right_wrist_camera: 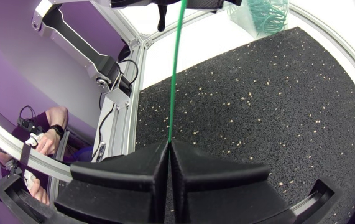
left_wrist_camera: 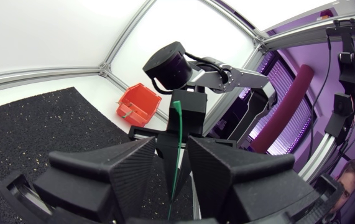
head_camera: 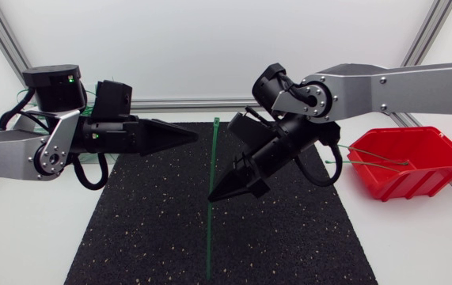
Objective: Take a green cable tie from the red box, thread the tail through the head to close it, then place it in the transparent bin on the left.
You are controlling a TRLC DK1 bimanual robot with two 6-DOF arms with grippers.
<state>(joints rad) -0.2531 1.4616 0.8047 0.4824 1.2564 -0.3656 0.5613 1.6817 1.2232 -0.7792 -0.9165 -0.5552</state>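
Note:
A long green cable tie (head_camera: 213, 162) stands straight over the black mat. My right gripper (head_camera: 214, 195) comes in from the right, angled down to the left, and is shut on the tie partway along; in the right wrist view the strap (right_wrist_camera: 175, 74) runs straight ahead from the shut fingers (right_wrist_camera: 169, 144). My left gripper (head_camera: 196, 134) points right at the tie's upper part. In the left wrist view its fingers (left_wrist_camera: 174, 140) stand apart, and the tie (left_wrist_camera: 178, 134) shows in the gap, touching neither finger. The red box (head_camera: 404, 162) sits at the right with ties sticking out.
A black speckled mat (head_camera: 146, 229) covers the table's middle. The transparent bin (right_wrist_camera: 261, 15) with green ties lies beyond the mat's far corner in the right wrist view. The red box (left_wrist_camera: 138, 106) also shows past my right arm in the left wrist view.

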